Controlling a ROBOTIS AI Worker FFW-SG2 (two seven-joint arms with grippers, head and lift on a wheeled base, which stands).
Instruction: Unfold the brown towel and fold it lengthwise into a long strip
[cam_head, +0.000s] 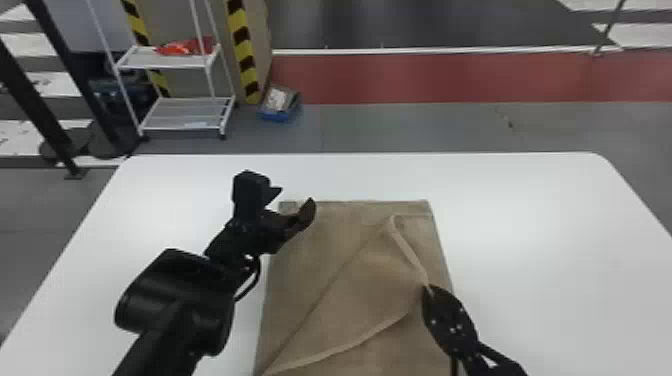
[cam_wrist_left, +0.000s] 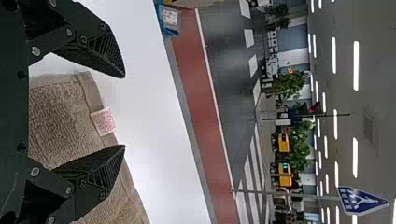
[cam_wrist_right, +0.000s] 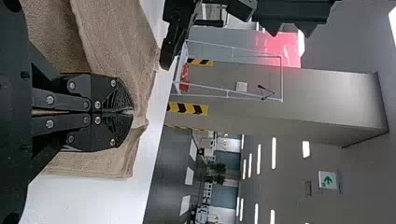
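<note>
The brown towel (cam_head: 350, 280) lies on the white table with a diagonal flap lifted across it. My right gripper (cam_head: 427, 289) is shut on the flap's edge near the towel's right side. In the right wrist view, the closed right gripper (cam_wrist_right: 128, 111) pinches the brown towel (cam_wrist_right: 112, 42). At the towel's far left corner, my left gripper (cam_head: 295, 205) stands open. The left wrist view has the left gripper (cam_wrist_left: 123, 112) with fingers apart and the corner of the brown towel (cam_wrist_left: 60, 116), with its white label (cam_wrist_left: 103, 121), between and beyond them.
The white table (cam_head: 560, 240) extends on both sides of the towel and past its far edge. Behind it on the floor stand a white shelf rack (cam_head: 182, 112) and a blue box (cam_head: 280, 105).
</note>
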